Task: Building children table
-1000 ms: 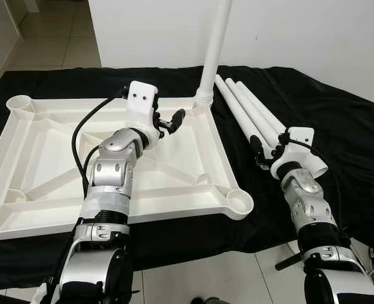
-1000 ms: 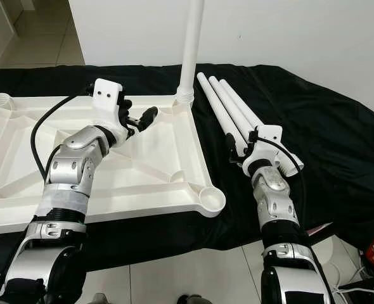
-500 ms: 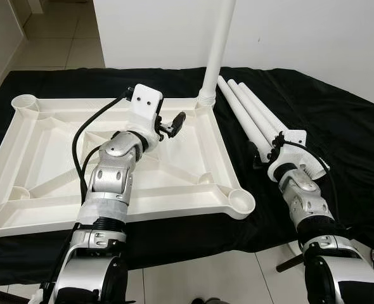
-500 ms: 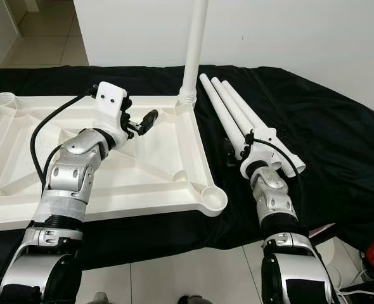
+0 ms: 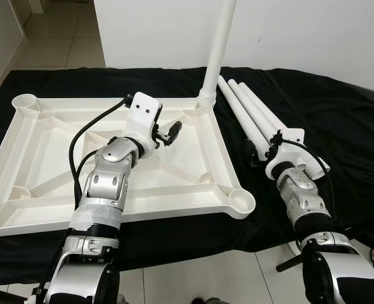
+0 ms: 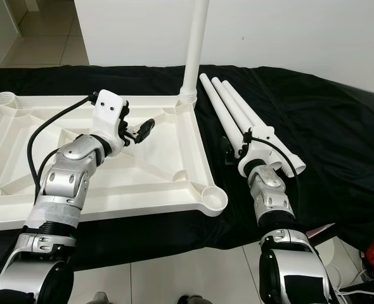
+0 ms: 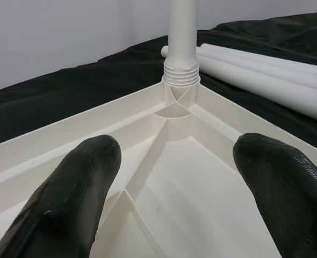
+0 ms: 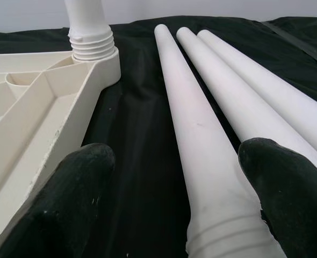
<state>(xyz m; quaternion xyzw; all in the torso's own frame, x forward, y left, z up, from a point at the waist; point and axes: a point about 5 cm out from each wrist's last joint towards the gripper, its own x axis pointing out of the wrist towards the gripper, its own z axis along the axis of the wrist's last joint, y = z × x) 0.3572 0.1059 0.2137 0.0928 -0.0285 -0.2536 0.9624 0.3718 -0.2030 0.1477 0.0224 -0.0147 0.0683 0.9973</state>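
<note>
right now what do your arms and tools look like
Both arms are jointed silver metal with black sections near the base. Each wrist carries a white boxy block, and a black cable loops from the block back along the arm, longer on the left. The left tool and right tool each have two long, rounded black fingers with a fine textured surface.

Upright leg [image 5: 220,47] cut off at top, loose legs' [image 5: 253,114] near ends behind right wrist

No text, label, brand, number or sign can be read anywhere. The white plastic parts and the black cloth carry no print that can be made out.
</note>
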